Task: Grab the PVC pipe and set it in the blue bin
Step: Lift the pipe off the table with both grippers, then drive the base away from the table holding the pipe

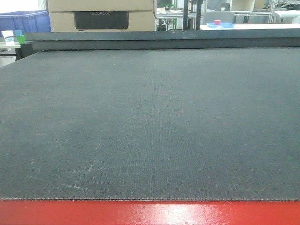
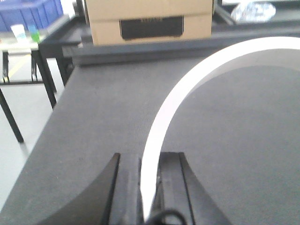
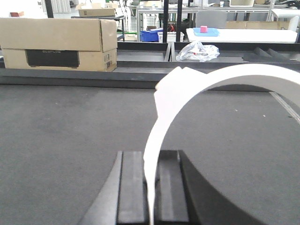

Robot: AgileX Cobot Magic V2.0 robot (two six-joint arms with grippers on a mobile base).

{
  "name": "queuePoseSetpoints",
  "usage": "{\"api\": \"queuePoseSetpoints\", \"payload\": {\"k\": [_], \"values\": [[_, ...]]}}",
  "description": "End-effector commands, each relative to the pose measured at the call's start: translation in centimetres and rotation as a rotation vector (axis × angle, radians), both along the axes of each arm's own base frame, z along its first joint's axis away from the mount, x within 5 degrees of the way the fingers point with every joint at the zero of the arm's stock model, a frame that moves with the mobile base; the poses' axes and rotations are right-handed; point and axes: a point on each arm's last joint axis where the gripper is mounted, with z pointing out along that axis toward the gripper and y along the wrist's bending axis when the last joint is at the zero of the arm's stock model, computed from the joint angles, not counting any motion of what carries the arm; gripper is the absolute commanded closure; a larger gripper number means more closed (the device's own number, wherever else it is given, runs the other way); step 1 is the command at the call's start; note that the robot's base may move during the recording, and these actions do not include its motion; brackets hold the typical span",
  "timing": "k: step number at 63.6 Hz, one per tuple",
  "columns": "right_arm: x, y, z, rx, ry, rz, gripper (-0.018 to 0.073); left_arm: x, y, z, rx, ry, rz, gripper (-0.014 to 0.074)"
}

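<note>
- Left gripper (image 2: 149, 161): jaws drawn narrow and clamped on one end of the PVC pipe (image 2: 187, 84). The flat faces of the band lie against the pads. Judged reason: a thin strip held across its faces is less likely to twist or slip.
- Right gripper (image 3: 150, 159): jaws likewise narrow, pinching the lower end of a white arc (image 3: 234, 72) of the same kind. I cannot tell whether this is the same piece or a second one.
- Pipe relative to the pincers: in each wrist view the band rises from between the fingers, then sweeps forward and to the right, out of the picture. In the right wrist view a flat tab juts from the arc just above the grip. No hole can be made out.
- The arc stands above the dark mat (image 1: 150, 131). Judged purpose: a carry that does not drag.
- The front view shows the mat and its red front edge (image 1: 150, 213). No arm or pipe is in view there.
- Far side: a cardboard box (image 1: 101, 14) sits beyond the raised back rail.
- Farther left, off the table, stands a blue crate (image 1: 23, 21). It is likely the target, but this is unconfirmed. It lies well apart from both pincers, so placing is judged not yet done.
</note>
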Motion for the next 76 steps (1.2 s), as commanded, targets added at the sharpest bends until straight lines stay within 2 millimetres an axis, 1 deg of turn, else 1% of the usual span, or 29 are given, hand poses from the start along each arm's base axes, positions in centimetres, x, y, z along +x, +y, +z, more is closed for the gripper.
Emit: {"api": "queuePoseSetpoints", "payload": {"k": [1, 10, 19, 76], "values": [[-0.2, 0.1, 0.3, -0.008, -0.028, -0.002, 0.0727, -1.4, 0.0, 0.4, -0.002, -0.072, 0.0, 0.0707], [-0.2, 0.1, 0.3, -0.008, -0.028, -0.002, 0.0727, -2.7, 0.1, 0.7, -0.004, -0.106, 0.0, 0.0707], [-0.3, 0.1, 0.4, -0.009, -0.032, -0.002, 0.0727, -3.3, 0.1, 0.7, -0.004, -0.109, 0.001, 0.0707], [-0.3, 0.1, 0.4, -0.009, -0.032, -0.002, 0.0727, -3.2, 0.1, 0.8, -0.004, -0.12, 0.0, 0.0707]]}}
